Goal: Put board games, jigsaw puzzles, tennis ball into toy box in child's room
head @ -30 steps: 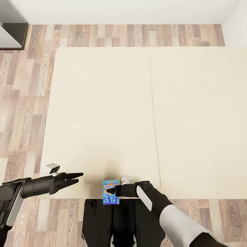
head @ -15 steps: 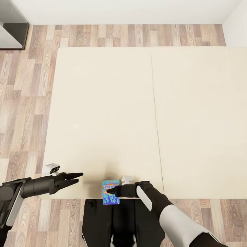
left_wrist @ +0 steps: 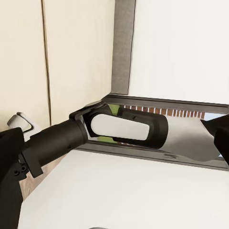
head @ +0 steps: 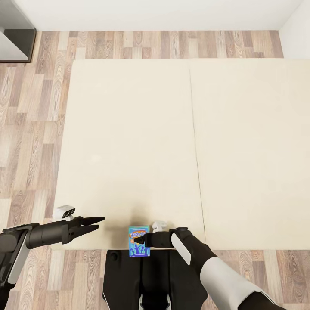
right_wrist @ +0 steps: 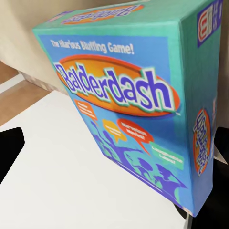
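The bed (head: 129,142) lies bare and open far ahead; only the blue game box (head: 139,241) is held over its near edge.

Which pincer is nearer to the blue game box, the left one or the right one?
Right. The right pincer is at the blue game box, its fingertips against the box face. The left pincer hangs apart, off to the box's left over the bed edge.

Board game (head: 139,241): printed cardboard box, smooth, slight sheen. Bed (head: 129,142): matt cream surface, cloth-like, one seam. Floor (head: 30,107): wood-grain planks, low gloss. Right gripper (head: 140,240): matt black plastic; forearm shell glossy white.
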You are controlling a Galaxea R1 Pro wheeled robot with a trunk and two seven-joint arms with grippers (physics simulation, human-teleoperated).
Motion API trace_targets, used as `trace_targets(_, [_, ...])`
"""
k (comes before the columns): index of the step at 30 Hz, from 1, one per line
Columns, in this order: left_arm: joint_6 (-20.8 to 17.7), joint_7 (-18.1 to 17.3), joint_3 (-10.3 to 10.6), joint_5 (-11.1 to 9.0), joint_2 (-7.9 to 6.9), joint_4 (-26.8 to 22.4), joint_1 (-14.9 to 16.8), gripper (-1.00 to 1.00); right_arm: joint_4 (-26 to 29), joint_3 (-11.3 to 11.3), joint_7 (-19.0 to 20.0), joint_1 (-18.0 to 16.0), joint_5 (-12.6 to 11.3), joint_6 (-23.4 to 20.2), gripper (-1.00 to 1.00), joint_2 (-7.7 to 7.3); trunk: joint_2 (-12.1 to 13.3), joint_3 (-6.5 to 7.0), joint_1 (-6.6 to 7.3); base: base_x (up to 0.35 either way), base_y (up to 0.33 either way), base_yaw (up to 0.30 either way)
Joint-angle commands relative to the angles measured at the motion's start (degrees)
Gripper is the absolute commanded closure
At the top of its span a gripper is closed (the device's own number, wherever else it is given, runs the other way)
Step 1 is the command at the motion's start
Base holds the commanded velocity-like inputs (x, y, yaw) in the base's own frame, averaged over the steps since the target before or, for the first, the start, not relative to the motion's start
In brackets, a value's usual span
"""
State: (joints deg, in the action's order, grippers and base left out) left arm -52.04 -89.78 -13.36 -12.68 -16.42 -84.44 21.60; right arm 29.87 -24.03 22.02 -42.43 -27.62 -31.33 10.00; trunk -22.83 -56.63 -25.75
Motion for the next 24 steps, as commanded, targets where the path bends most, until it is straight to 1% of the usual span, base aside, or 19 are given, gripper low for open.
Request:
trace_targets(1, [-0.6,-0.2,0.0,0.0,-0.02,0.0,0.0,-1.0,0.0,0.0,0.0,0.0,-0.1,-0.2,-1.0,0.0,-0.1,-0.05,-0.03,0.0,0.0,0.0])
trace_targets(20, [-0.6,-0.2,0.0,0.0,-0.11,0.0,0.0,-1.0,0.0,0.1,0.0,0.0,-0.1,-0.3,-1.0,0.0,-0.1,-0.05,-0.03,0.0,0.0,0.0])
trace_targets(24, [-0.6,-0.2,0.0,0.0,-0.11,0.0,0.0,-1.0,0.0,0.1,0.0,0.0,-0.1,-0.4,-1.0,0.0,-0.1,-0.05,-0.03,0.0,0.054,0.0])
